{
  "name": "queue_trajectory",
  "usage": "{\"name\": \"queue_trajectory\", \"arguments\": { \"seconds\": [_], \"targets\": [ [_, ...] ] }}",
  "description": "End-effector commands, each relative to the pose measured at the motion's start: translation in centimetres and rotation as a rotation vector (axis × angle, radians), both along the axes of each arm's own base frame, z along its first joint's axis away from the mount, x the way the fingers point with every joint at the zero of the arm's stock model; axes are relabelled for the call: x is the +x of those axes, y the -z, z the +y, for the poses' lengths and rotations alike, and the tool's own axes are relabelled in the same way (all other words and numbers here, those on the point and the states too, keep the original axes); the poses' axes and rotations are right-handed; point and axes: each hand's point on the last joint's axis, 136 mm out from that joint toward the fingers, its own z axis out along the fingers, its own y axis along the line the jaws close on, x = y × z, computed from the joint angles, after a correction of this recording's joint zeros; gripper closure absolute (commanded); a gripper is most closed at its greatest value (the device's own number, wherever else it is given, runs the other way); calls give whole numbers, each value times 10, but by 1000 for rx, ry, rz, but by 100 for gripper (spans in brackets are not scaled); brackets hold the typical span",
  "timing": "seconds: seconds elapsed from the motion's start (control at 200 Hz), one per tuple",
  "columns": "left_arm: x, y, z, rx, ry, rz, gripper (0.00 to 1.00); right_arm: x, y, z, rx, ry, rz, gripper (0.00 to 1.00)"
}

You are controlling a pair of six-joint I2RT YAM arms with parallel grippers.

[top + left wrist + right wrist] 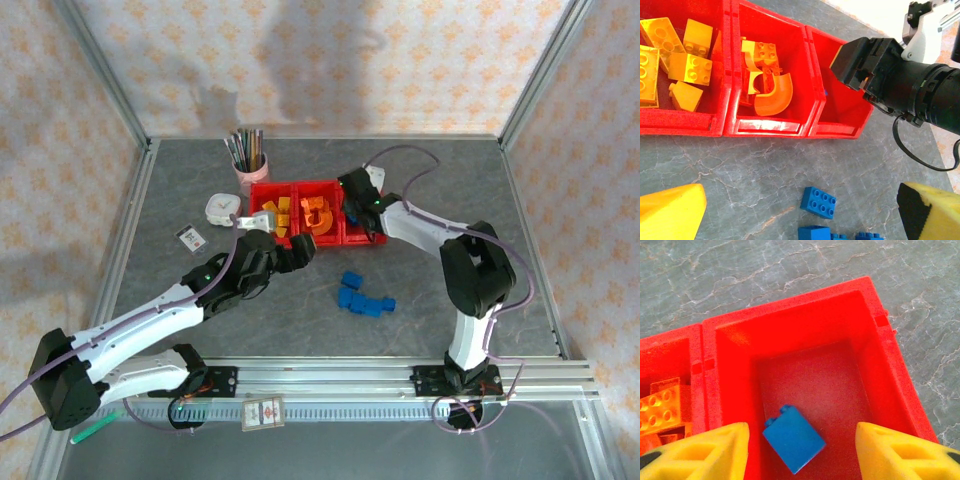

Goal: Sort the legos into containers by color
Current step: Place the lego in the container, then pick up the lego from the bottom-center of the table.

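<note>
Right wrist view showed us our right jaws parted and empty, with a blue block (794, 438) lying loose on the floor of the right-hand red bin (885, 365) beneath them. Our left jaws stood wide over the desk (740, 170), where we saw more blue blocks (818, 202) near the bins. Yellow blocks (689, 68) lay in the left bin (680, 131) and orange pieces (771, 95) in the middle bin (767, 127)

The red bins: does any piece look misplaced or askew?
No colour looks misplaced. Only the blue block in the right bin lies askew, apparently on its side. Other blue blocks lie loose on the table.
</note>
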Motion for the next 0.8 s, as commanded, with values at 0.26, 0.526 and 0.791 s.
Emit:
{"name": "queue_trajectory", "arguments": {
  "seconds": [0.26, 0.526, 0.791],
  "targets": [
    [-7, -12, -16, -8, 76, -14, 1, -81, -21, -46, 19, 2, 68, 29],
    [-29, -1, -42, -1, 172, 7, 1, -166, 10, -74, 48, 26, 228, 24],
    [-46, 15, -58, -3, 223, 42, 1, -231, 50, -75, 125, 26, 360, 21]
  ]
}}
